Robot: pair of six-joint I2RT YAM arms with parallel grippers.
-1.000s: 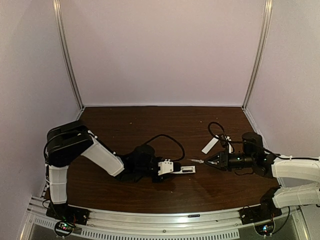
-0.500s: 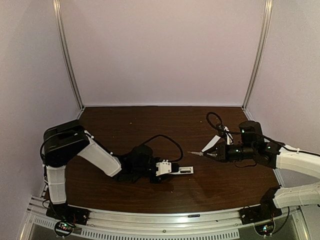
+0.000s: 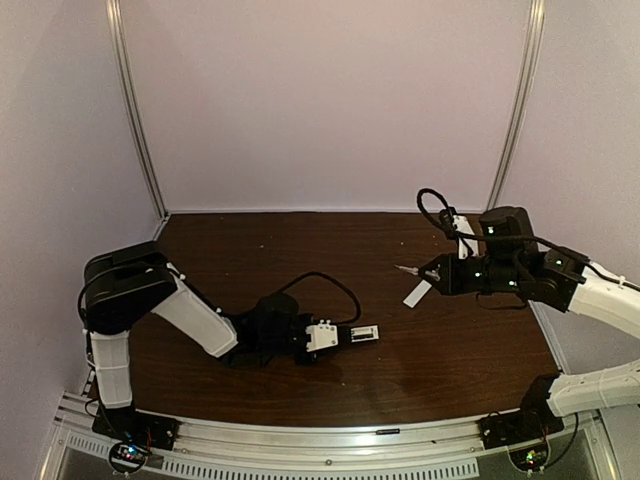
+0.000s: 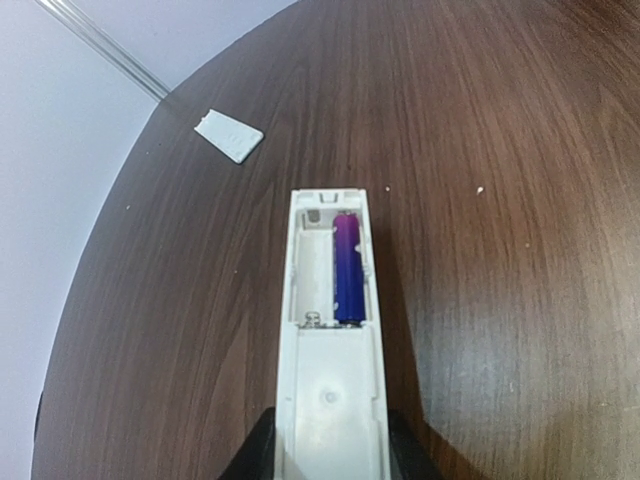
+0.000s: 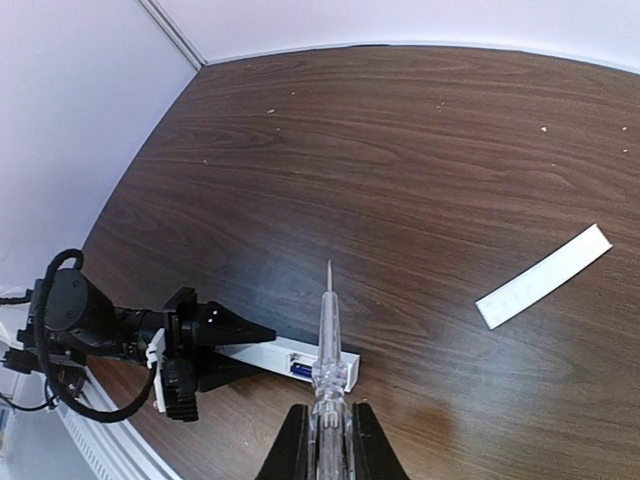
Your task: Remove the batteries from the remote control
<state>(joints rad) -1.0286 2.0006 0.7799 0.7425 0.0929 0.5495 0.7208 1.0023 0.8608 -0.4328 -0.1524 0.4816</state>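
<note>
Remote control (image 4: 329,390) with one purple battery (image 4: 347,265) in its open bay.
Your left tool (image 4: 328,455) pinches it; your right tool (image 5: 328,445) pinches a screwdriver (image 5: 328,330) well apart.

White remote control (image 4: 330,400) with a purple-fading-to-blue battery (image 4: 347,265) inside, dark brown woodgrain tabletop (image 4: 500,150), plain white strip (image 5: 543,275), plus a see-through screwdriver (image 5: 328,340), silvery tip.

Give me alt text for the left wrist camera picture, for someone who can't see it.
A white remote, gripped at its near end by the left gripper, points away over a dark wooden table with its battery bay open. One purple battery sits in the slot at picture right, and the other slot is empty. A flat white strip lies apart at upper left.
</note>
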